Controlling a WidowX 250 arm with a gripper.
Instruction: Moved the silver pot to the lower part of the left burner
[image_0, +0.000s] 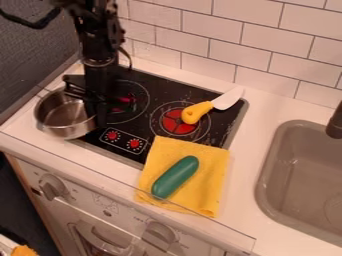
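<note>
Oven front below stovetop; silver pot at stovetop's left edge, probably light, stiff, slick: pinch rim. Hand beside rim, can't tell if closed.

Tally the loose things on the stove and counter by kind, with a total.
Pots: 1 (round silver metal pot)
Knives: 1 (white-bladed knife with yellow handle)
Cloths: 1 (yellow fabric cloth)
Vegetables: 1 (long dark green vegetable-like piece)
Total: 4
</note>
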